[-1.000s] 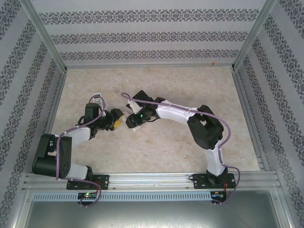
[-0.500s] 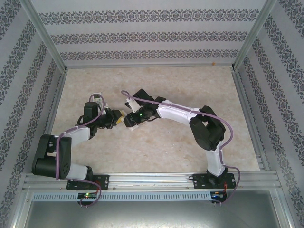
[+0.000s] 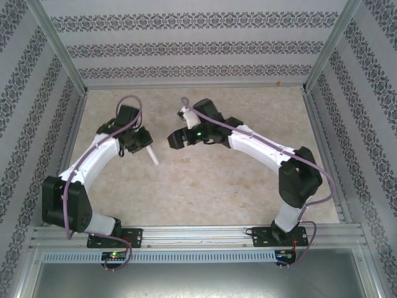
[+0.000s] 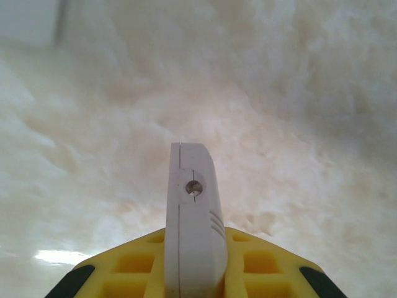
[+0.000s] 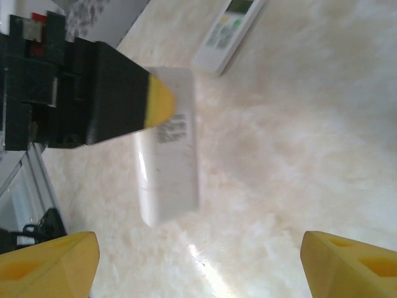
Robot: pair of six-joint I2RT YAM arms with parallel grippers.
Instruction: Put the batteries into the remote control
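The left gripper (image 3: 141, 146) holds the white remote control (image 3: 152, 155) off the surface (image 3: 217, 180), its yellow fingers (image 4: 133, 264) pinching the slim body from both sides at one end. The other end juts out toward the middle of the surface. In the right wrist view the remote's back faces the camera and carries a small printed label (image 5: 169, 130). The picture is too blurred to tell whether the battery cover is on or whether any cell sits inside.

The right gripper (image 3: 175, 139) hangs near the remote, apart from it. Its fingers (image 5: 49, 264) are spread wide with nothing between them. A second remote (image 5: 229, 28), face up with a small display and buttons, lies on the surface beyond the held one.

This looks like the parting step: the right gripper has let go and draws back, while the left carries the remote away to put it down. With the right fingers bare, the work on the remote by both grippers is probably over.

The next move likely calls for the left arm to set the remote down and let go, while the right draws away. The left should lower the remote gently, since its thin end-on grip could let the body pivot under a push.
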